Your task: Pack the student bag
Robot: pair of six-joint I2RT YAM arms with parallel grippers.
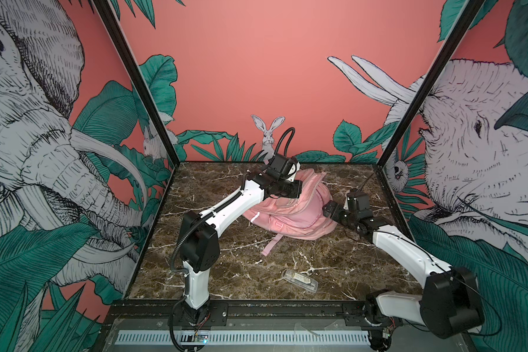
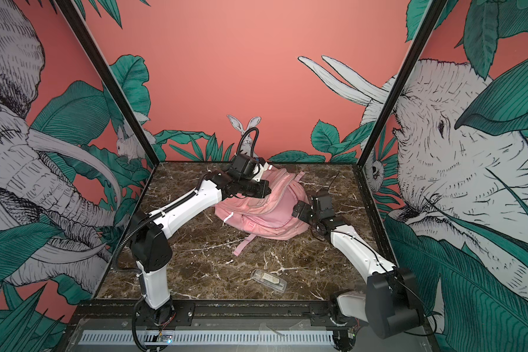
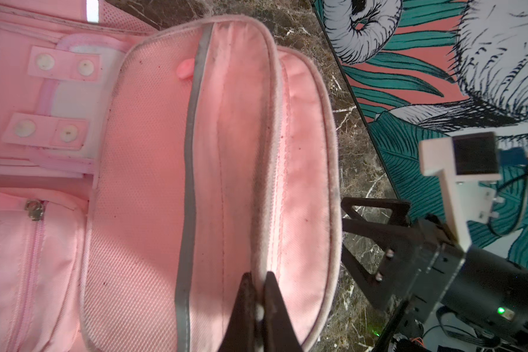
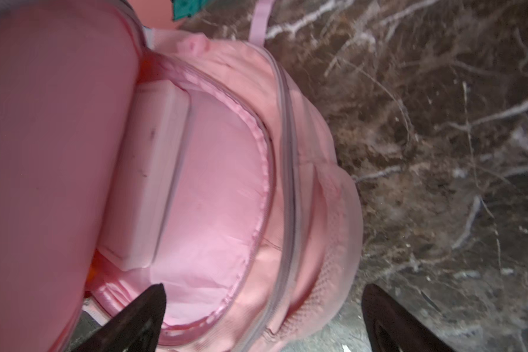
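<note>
The student bag (image 1: 290, 210) (image 2: 256, 213), a large soft pink backpack, lies at the back middle of the marble table in both top views. My left gripper (image 3: 258, 275) (image 1: 297, 186) is shut on the zipper rim of the bag's raised flap (image 3: 226, 152). My right gripper (image 4: 261, 289) (image 1: 328, 210) is open at the bag's right side, one finger over the open compartment and the other beyond the bag's outer edge, with nothing held. A pale pink rectangular case (image 4: 153, 170) lies inside the open compartment.
A clear plastic case (image 1: 301, 280) (image 2: 269, 280) lies near the table's front edge. A pink strap (image 1: 272, 245) trails forward from the bag. Printed walls close in the table (image 1: 226, 274) on the left, back and right.
</note>
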